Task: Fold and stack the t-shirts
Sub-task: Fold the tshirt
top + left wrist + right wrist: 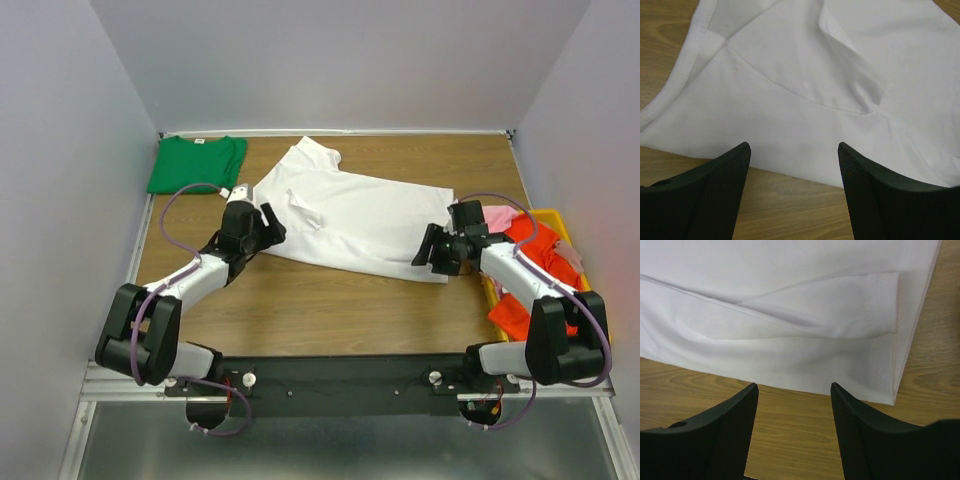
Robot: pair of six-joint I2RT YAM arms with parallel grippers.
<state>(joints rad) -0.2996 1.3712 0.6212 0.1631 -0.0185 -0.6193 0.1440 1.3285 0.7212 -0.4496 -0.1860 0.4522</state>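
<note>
A white t-shirt [350, 215] lies partly folded across the middle of the wooden table. It also shows in the left wrist view [805, 85] and the right wrist view [790, 315]. A folded green t-shirt [196, 163] with a white neck label lies at the back left corner. Orange-red [530, 265] and pink [500, 217] t-shirts lie heaped in a yellow bin at the right. My left gripper [268, 226] is open and empty at the white shirt's near left edge [792, 150]. My right gripper [430, 250] is open and empty at its near right corner [792, 390].
The yellow bin [553, 215] stands at the table's right edge, under my right arm. Grey walls close in the table at the left, back and right. Bare wood [330, 305] lies between the white shirt and the arm bases.
</note>
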